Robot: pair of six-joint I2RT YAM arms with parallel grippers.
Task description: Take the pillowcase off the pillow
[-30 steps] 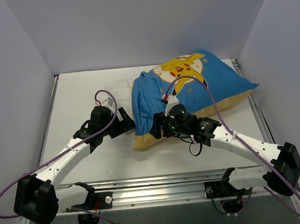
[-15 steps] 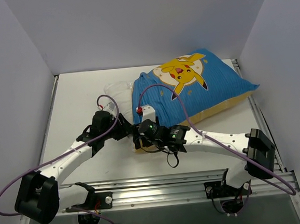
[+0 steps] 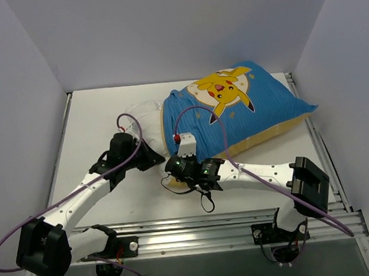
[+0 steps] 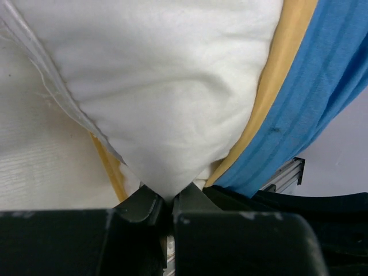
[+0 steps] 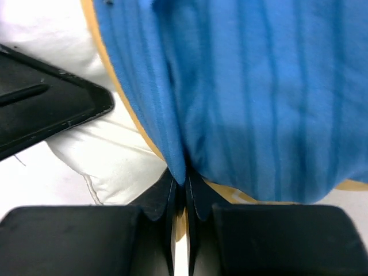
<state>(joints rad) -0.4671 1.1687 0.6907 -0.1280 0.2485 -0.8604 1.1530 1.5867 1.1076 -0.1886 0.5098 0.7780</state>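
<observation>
The blue pillowcase [image 3: 259, 110], with its yellow cartoon, lies at the table's back right. The white pillow [image 3: 143, 110] pokes out of its left opening. My left gripper [image 3: 154, 158] is at the case's near-left corner; in the left wrist view it [image 4: 168, 201] is shut on a corner of the pillow [image 4: 167, 103], with the yellow lining [image 4: 282, 75] and the blue case [image 4: 322, 98] beside it. My right gripper [image 3: 173, 167] sits just right of it, and in the right wrist view it [image 5: 185, 187] is shut on a fold of the pillowcase [image 5: 259, 98], next to the pillow [image 5: 109, 155].
An aluminium rail [image 3: 204, 229] runs along the near edge and another [image 3: 319, 143] runs down the right side. Grey walls close in the left, back and right. Bare white table [image 3: 93, 119] lies to the left of the pillow. The left gripper's black finger [image 5: 46, 109] shows close by in the right wrist view.
My right arm swung left to the case's near-left corner and shut on the blue fabric. My left gripper moved in slightly and shut on the pillow corner.
</observation>
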